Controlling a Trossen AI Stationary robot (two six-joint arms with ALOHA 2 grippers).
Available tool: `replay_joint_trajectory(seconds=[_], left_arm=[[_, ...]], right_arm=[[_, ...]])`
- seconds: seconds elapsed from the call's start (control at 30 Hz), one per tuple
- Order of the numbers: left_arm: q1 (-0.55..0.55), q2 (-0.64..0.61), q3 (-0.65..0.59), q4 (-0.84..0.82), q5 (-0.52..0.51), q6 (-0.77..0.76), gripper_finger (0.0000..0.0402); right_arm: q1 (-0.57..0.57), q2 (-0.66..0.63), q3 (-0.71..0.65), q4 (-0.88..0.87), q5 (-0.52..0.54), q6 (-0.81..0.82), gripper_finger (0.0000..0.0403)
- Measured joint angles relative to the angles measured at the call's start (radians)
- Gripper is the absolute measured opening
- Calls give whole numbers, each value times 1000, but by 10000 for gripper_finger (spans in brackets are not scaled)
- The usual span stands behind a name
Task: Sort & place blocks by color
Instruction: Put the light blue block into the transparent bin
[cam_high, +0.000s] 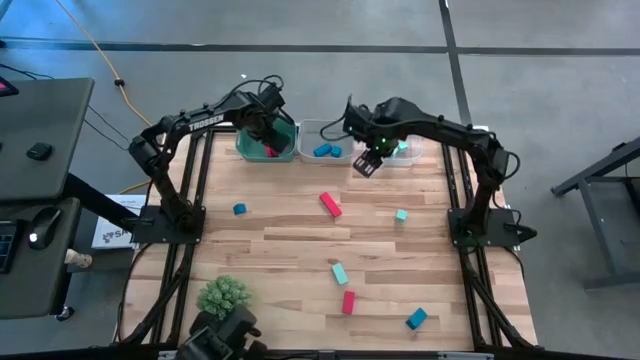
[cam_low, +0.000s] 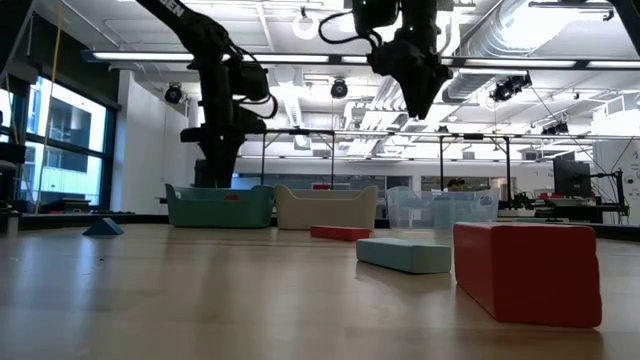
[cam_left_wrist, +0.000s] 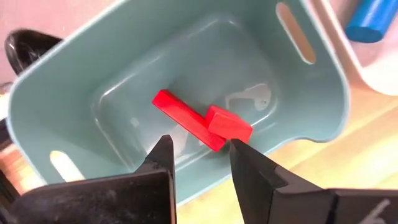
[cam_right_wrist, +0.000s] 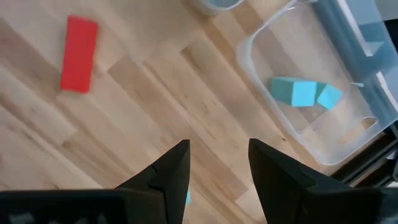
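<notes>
My left gripper (cam_high: 268, 133) hangs open over the teal bin (cam_high: 284, 150) at the table's far edge. In the left wrist view, a red bar (cam_left_wrist: 180, 118) and a red cube (cam_left_wrist: 230, 124) lie on the bin's floor below the open gripper (cam_left_wrist: 200, 144). My right gripper (cam_high: 366, 165) is open and raised above the wood, just in front of the clear bin (cam_high: 405, 158). Its wrist view shows the gripper (cam_right_wrist: 219, 144) over bare boards, with teal blocks (cam_right_wrist: 303, 93) in the clear bin (cam_right_wrist: 261, 59). A red bar (cam_high: 330, 204) lies mid-table.
A white bin (cam_high: 310, 130) between the other two holds blue blocks (cam_high: 325, 151). Loose on the table lie a blue cube (cam_high: 239, 209), a teal cube (cam_high: 401, 215), a teal bar (cam_high: 340, 273), a red bar (cam_high: 348, 302) and a blue block (cam_high: 416, 319). A green spiky ball (cam_high: 224, 295) sits near-left.
</notes>
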Motion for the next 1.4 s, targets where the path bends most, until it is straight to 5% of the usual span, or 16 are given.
replay_joint_trajectory(seconds=[0.3, 0.73, 1.4], left_arm=[[-3, -13, 0, 1, -1, 48, 76], [-3, -13, 1, 7, -3, 83, 76], [-3, -13, 2, 8, -3, 82, 76]], right_arm=[[113, 0, -97, -70, 15, -16, 154], [206, -26, -376, 10, -97, -19, 154], [202, -514, -836, 316, -195, 107, 154]])
